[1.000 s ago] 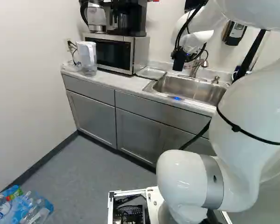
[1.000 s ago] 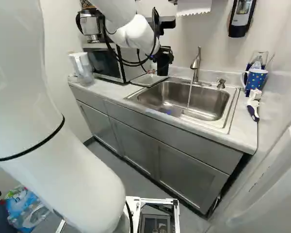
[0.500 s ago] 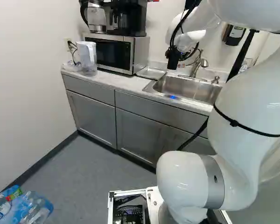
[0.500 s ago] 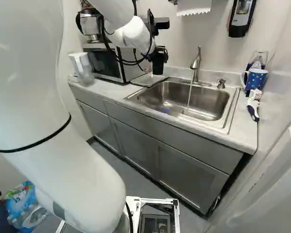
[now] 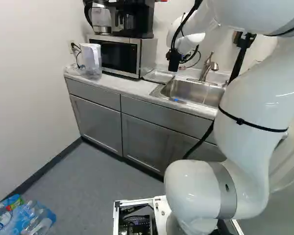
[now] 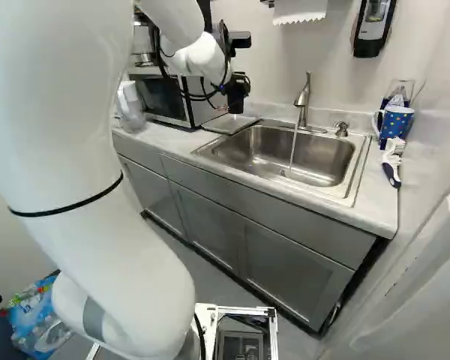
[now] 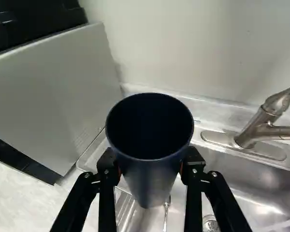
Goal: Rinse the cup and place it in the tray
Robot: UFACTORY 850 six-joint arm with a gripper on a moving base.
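One tapered dark-blue cup clenched in my black two-finger gripper, folks, with a silvery rectangular tray ahead of it.

white wall | dark baseboard | grey floor | grey cabinets under pale countertop

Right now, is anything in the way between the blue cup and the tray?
Nothing visible is in the way. The tall, round, dark blue cup is in the black two-fingered tool, higher than the shallow silver metal tray. The boxy silver microwave stands beside the tray, not between them.
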